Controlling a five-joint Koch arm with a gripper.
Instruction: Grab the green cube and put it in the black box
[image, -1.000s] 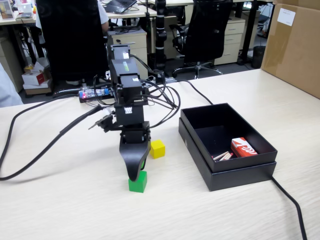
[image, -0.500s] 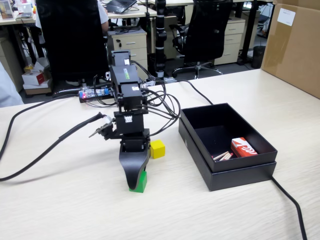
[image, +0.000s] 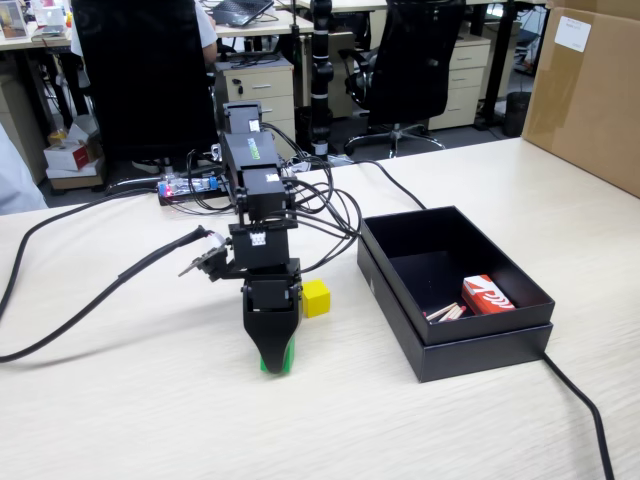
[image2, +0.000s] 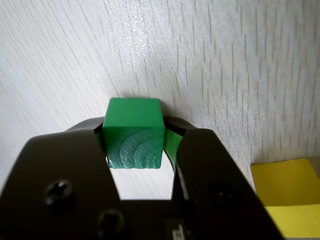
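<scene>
Table (image: 120, 420) fills the lower part of the fixed view. Box (image: 480, 345) sits right of centre w/ its mouth up, ready to receive. Arm hangs straight down at centre so the gripper (image: 273, 362) can straddle the cube (image2: 134, 142). Wrist view, centre: jaws pressed on both cube sides, gripping it, cube apparently on the table.

Bright even office light, soft shadows; wrist view sharp, jaws slightly blurred
</scene>
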